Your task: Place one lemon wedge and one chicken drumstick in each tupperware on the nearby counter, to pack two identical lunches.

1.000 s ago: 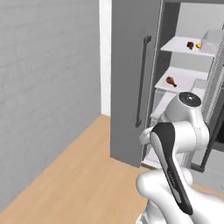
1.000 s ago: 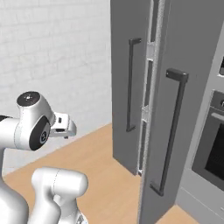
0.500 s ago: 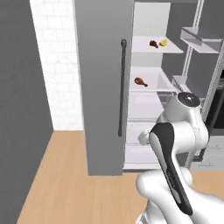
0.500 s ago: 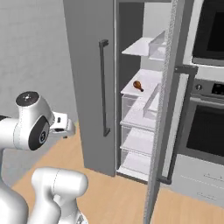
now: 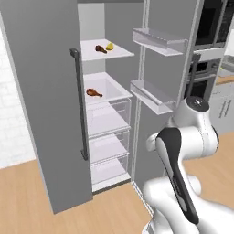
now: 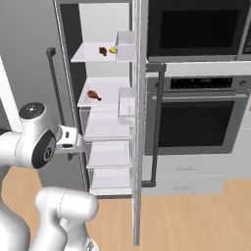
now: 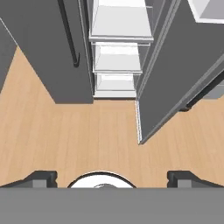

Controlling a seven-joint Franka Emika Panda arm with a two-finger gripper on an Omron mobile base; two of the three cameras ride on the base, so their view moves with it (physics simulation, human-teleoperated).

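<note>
1. The hand (image 7: 112, 177) points down at the wooden floor (image 7: 65, 131), its two dark fingertips (image 7: 41, 177) set wide apart with nothing between them.
2. Ahead of the hand stands an open fridge (image 5: 59, 137); its lower drawers (image 7: 117, 57) lie just beyond the fingertips in the hand view, with the open door (image 7: 175, 78) to one side.
3. Well above the hand, on a middle shelf (image 5: 107, 89), lies one chicken drumstick (image 5: 93, 93): small, glossy reddish-brown, bulbous at one end and tapering to a thin bone end. It also shows in the right base view (image 6: 93, 95).
4. Higher still, on the top shelf (image 5: 105, 50), a second chicken drumstick (image 5: 100, 48) lies just beside a lemon wedge (image 5: 109, 46), a small bright-yellow piece; whether the two touch cannot be told.
5. Farther off, beside the fridge door, a black built-in oven (image 6: 196, 117) sits in the wall.
</note>
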